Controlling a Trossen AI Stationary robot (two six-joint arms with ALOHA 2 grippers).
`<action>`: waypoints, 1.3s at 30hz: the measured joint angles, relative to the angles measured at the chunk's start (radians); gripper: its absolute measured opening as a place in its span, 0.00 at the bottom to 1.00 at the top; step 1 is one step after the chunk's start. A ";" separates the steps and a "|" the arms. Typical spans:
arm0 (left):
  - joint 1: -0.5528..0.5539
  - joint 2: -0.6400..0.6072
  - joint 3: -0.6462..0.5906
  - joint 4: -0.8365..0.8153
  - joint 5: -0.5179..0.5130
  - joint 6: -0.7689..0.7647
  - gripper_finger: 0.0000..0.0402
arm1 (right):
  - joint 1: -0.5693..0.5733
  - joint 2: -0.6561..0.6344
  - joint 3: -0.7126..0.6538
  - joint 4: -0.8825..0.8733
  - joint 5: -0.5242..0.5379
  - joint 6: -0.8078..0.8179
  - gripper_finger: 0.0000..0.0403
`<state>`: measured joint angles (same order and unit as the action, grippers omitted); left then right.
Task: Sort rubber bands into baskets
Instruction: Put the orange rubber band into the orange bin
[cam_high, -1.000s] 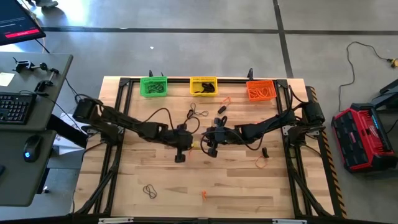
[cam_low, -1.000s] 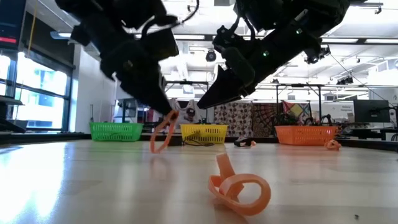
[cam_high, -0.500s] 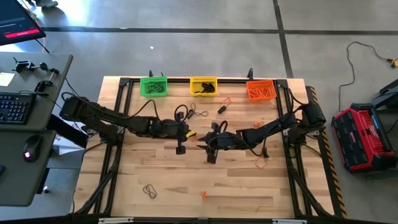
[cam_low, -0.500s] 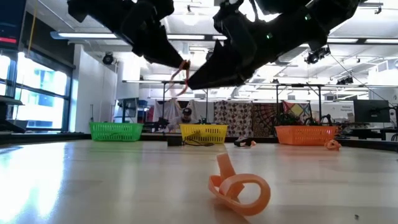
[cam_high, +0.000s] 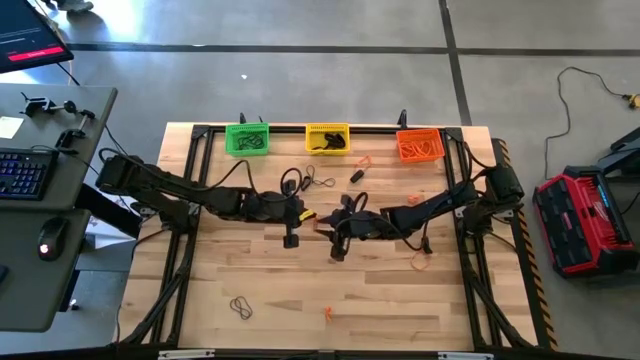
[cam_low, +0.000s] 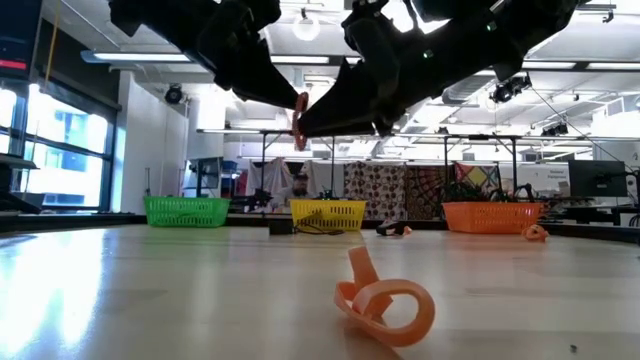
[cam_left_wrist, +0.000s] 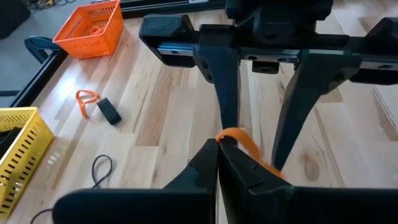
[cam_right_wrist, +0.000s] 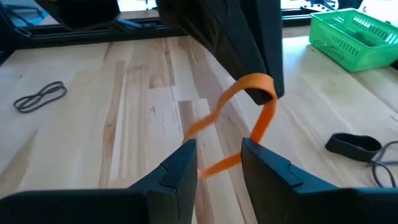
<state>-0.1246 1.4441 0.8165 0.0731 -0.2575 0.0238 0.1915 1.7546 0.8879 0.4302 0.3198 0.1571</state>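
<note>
The left end effector (cam_left_wrist: 219, 149), pressed together, is pinching an orange band (cam_right_wrist: 249, 118) mid-air; the right end effector (cam_right_wrist: 217, 155) is standing spread around it, apparently for a handover. Next: closing, then carrying it to the orange basket (cam_high: 419, 146).

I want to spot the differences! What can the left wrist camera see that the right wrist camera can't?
Only the left wrist view shows the orange basket, a corner of the yellow basket and a loose orange band lying on the table. Only the right wrist view shows the green basket. Both show the orange rubber band pinched in the shut left gripper, with the right gripper open around it, over the wooden table.
</note>
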 joint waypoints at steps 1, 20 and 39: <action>0.000 0.000 0.000 0.000 0.000 0.000 0.00 | 0.001 0.000 0.000 -0.004 0.006 0.003 0.29; 0.000 0.000 0.000 0.016 -0.015 -0.004 0.00 | -0.017 0.000 0.000 0.023 0.027 0.061 0.48; 0.000 0.000 0.000 0.035 -0.015 -0.004 0.10 | -0.012 0.000 0.000 0.016 0.013 0.019 0.01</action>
<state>-0.1249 1.4445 0.8165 0.1076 -0.2724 0.0199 0.1791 1.7546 0.8879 0.4463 0.3328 0.1758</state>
